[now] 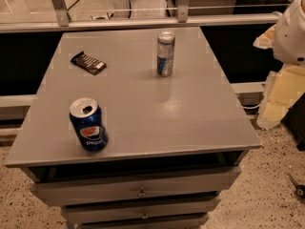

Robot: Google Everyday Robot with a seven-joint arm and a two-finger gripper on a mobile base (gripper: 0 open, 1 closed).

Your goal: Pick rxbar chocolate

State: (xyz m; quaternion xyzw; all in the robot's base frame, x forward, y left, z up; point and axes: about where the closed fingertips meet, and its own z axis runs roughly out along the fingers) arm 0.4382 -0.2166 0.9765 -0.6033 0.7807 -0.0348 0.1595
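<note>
A small flat dark-wrapped rxbar chocolate (88, 63) is seen lying at the upper left of the grey tabletop (157, 113). The hand is partly in frame at the right edge, and it is open.

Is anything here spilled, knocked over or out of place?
Nothing spilled. The opened Pepsi can and slim can stand upright; the rxbar chocolate lies flat, askew to the table edges. The pincer is partly in view at the right edge.

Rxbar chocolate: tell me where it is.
In the camera view the rxbar chocolate lies flat on the gray cabinet top, far left, left of the slim can and beyond the Pepsi can. The gripper is partly in view at the far right.
</note>
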